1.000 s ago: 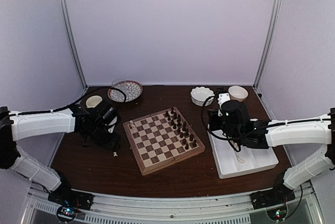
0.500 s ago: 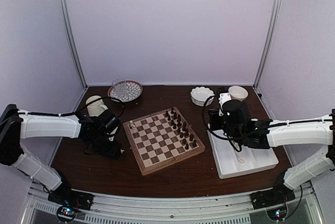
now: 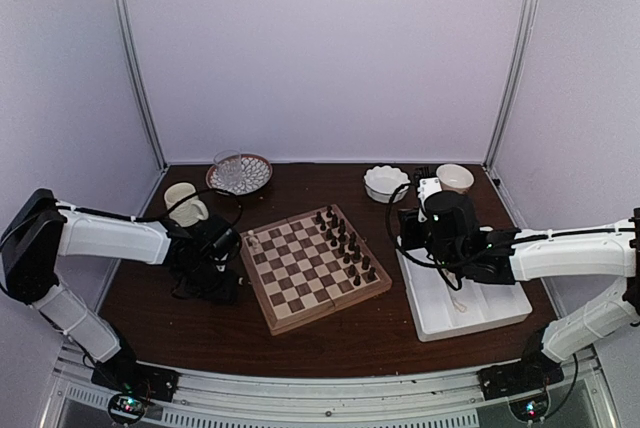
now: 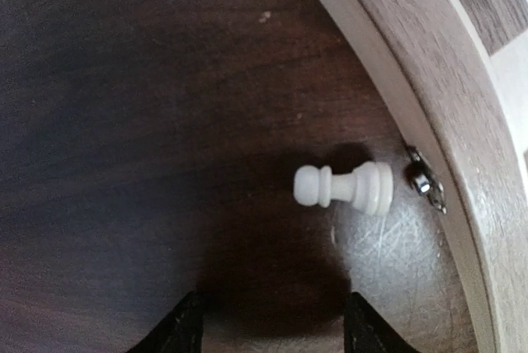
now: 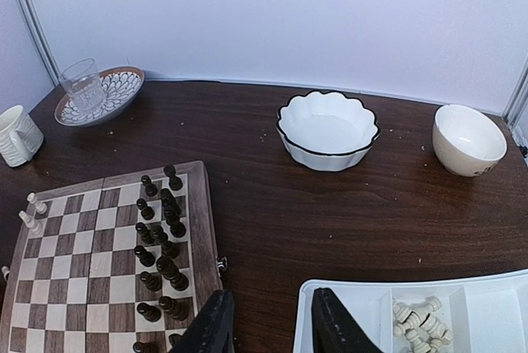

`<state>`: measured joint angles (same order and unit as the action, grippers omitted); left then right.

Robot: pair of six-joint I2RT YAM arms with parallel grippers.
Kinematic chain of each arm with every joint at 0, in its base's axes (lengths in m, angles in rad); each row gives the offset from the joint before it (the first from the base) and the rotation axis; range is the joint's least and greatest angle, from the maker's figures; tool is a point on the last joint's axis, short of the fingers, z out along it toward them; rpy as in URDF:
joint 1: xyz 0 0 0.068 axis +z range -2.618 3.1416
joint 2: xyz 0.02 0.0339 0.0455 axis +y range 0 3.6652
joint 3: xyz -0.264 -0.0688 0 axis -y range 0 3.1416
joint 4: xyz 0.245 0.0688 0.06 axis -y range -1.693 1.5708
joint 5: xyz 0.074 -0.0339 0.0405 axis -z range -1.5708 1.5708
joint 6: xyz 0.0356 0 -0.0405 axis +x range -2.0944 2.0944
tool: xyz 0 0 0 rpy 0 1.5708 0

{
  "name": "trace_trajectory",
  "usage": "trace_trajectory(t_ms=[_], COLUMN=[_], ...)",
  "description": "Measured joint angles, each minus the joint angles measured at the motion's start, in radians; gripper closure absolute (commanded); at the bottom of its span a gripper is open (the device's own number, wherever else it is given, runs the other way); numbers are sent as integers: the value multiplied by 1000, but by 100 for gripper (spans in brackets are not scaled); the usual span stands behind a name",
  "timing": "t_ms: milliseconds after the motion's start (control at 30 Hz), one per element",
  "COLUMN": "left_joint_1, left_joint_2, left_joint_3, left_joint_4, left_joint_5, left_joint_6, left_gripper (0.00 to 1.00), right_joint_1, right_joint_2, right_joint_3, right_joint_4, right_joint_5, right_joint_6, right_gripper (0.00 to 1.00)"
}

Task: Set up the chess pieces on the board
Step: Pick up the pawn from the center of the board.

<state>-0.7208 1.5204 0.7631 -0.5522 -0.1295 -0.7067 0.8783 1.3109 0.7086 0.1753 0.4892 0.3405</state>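
The board (image 3: 330, 309) lies mid-table with dark brown pieces (image 3: 345, 243) along its right side and two cream-white pieces (image 3: 252, 240) at its far left corner. My left gripper (image 3: 215, 273) hangs low over the table at the board's left edge. In the left wrist view it (image 4: 272, 328) is open, and a cream-white pawn (image 4: 345, 187) lies on its side just ahead of the fingers, beside the board's rim (image 4: 437, 81) and clasp. My right gripper (image 5: 268, 324) is open and empty, between the board (image 5: 198, 229) and the white tray (image 5: 367, 320), which holds several cream-white pieces (image 5: 421, 320).
A cream mug (image 3: 183, 198), a glass on a patterned plate (image 3: 238, 170), a scalloped white bowl (image 3: 385, 183) and a cream bowl (image 3: 455, 178) stand along the back. The tray (image 3: 470, 318) lies at the right. Walls close in the table.
My left arm has moved down, bringing its gripper low over the pawn lying beside the board. The right arm has not moved.
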Motion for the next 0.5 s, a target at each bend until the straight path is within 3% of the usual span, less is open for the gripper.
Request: trace_trajectory(t_ms=[500], left_joint_1=[-34], left_joint_2=[25], left_joint_3=[31], left_joint_4=[76], left_joint_5=[-124], left_joint_6=[-89], left_gripper=[41], right_joint_1=[0], right_joint_2=[0], right_joint_3=[0], right_joint_4=[-1], right_joint_5=[-2], right_joint_6=[0], right_gripper=[65])
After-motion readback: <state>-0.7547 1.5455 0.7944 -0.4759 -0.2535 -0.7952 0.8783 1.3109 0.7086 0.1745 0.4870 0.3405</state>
